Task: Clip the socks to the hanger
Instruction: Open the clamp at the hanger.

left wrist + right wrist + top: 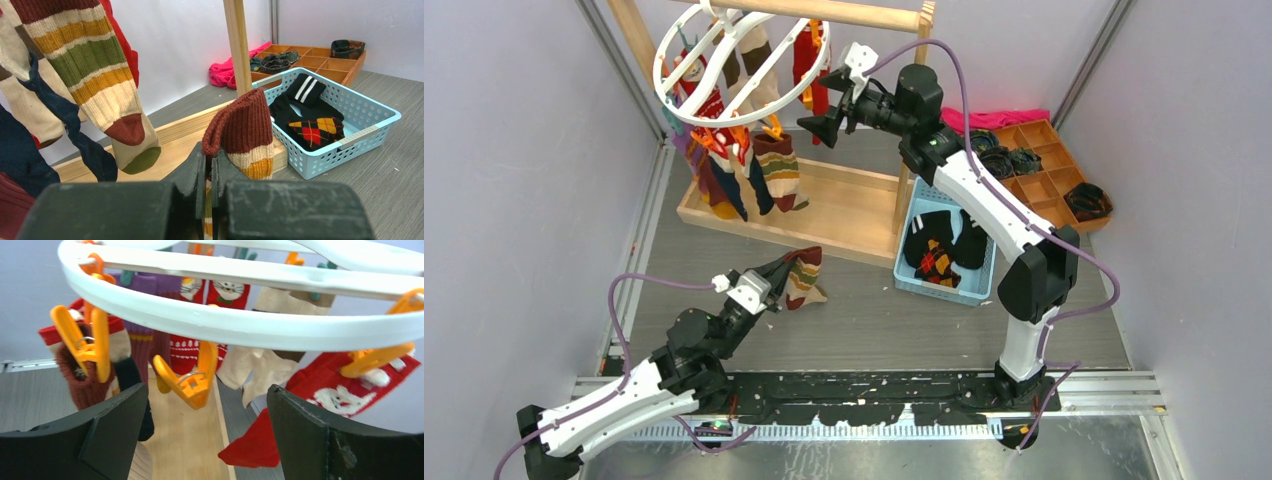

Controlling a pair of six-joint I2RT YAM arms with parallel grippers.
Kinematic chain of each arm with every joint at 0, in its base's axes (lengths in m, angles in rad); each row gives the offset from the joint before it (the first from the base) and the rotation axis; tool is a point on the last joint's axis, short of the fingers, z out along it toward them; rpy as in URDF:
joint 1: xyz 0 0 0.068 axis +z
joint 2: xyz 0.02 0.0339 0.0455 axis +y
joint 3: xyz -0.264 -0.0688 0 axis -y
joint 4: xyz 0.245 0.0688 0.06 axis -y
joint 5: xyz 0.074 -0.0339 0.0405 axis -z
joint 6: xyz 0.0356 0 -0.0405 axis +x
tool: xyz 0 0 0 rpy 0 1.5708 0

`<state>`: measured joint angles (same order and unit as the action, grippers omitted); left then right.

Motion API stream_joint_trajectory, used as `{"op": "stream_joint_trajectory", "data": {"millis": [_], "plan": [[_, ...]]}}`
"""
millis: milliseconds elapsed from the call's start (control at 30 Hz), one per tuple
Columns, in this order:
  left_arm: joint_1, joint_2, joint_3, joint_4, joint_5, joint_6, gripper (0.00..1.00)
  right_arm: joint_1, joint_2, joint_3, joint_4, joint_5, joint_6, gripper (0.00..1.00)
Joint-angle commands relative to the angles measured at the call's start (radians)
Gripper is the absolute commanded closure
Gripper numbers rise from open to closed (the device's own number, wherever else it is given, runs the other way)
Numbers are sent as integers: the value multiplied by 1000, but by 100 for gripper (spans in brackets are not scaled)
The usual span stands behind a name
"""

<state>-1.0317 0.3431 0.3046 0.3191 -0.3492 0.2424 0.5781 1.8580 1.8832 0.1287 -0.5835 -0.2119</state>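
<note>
Readying a striped sock (pixel 806 276) for the hanger (pixel 240 327).
Left gripper (pixel 775 272) pinches it below the hanger; right gripper (pixel 824 126), fingers spread at its rim, should next open the orange clip (pixel 191 381).

No legible text, label, brand, number or sign in any view. Markings present are pictorial only: white cat faces on the red knitted socks (pixel 227 292), and red-and-yellow argyle diamonds on the black sock (pixel 315 131) in the pale blue plastic basket (pixel 350 152).
</note>
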Motion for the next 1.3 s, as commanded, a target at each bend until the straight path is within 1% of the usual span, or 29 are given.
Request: {"op": "stream_joint_trajectory", "data": {"millis": [0,133,300,700,833,1067,1200,1267], "plan": [[4,5,4,29,-17,12,100,-11,-7,39,108,-134,-3,7],[4,14,7,29,-14,12,100,-14,-2,44,136,-156,1,7],[5,23,13,28,-11,13,100,-15,19,73,151,-165,43,9],[5,23,19,20,-8,8,100,-15,38,101,164,-187,97,23],[5,29,21,19,-5,8,100,-16,44,112,166,-188,103,24],[5,24,24,12,-2,3,100,-16,52,127,165,-192,121,36],[6,24,25,12,-1,1,100,-17,51,127,166,-193,126,48],[5,25,27,14,0,0,100,-15,49,125,164,-196,128,55]]}}
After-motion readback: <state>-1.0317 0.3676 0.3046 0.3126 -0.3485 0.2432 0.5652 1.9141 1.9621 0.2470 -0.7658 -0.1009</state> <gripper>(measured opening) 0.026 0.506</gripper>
